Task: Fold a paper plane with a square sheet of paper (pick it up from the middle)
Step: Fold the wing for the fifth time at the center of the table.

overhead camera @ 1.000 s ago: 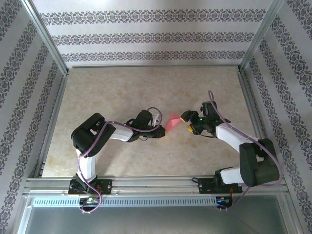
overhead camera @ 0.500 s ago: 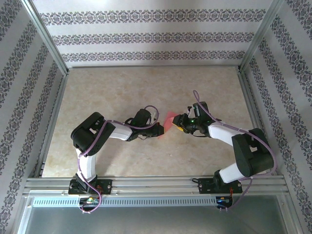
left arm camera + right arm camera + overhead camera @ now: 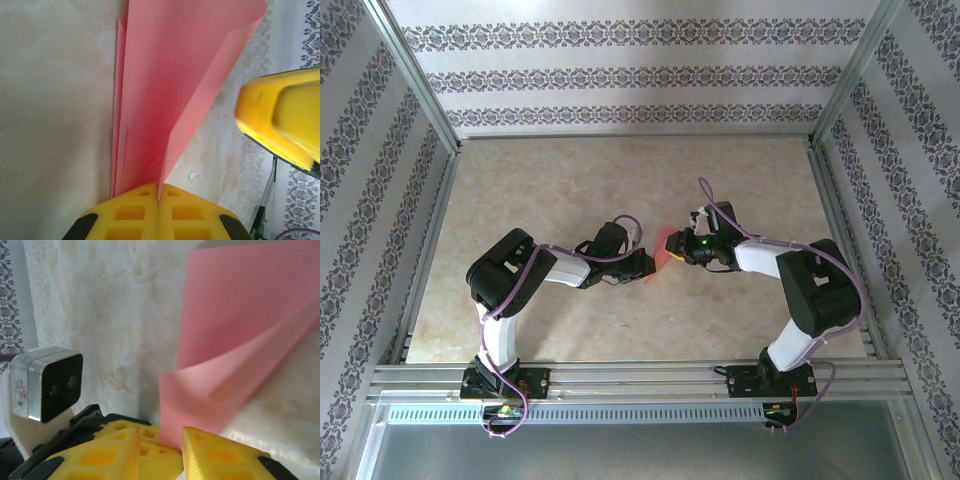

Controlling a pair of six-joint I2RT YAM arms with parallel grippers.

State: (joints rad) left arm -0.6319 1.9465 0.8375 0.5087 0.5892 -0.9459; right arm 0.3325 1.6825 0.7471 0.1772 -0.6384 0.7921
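**Left gripper pinches the folded pink sheet; right jaws stand apart around its edge**

The left gripper is closed tight, its two yellow fingers pressed together on the near end of the pink-red sheet of paper. From that pinch the sheet runs away in folded layers, one flap lifting to the right, above the marbled table.

The right gripper faces it from the other side with its jaws parted. A curled edge of the sheet dips into the gap between them, and they are not pressed shut on it. Just behind that edge sit the left gripper's yellow fingers and its wrist camera.

From above, both grippers meet near the middle of the table, with the sheet between them, held off the surface.
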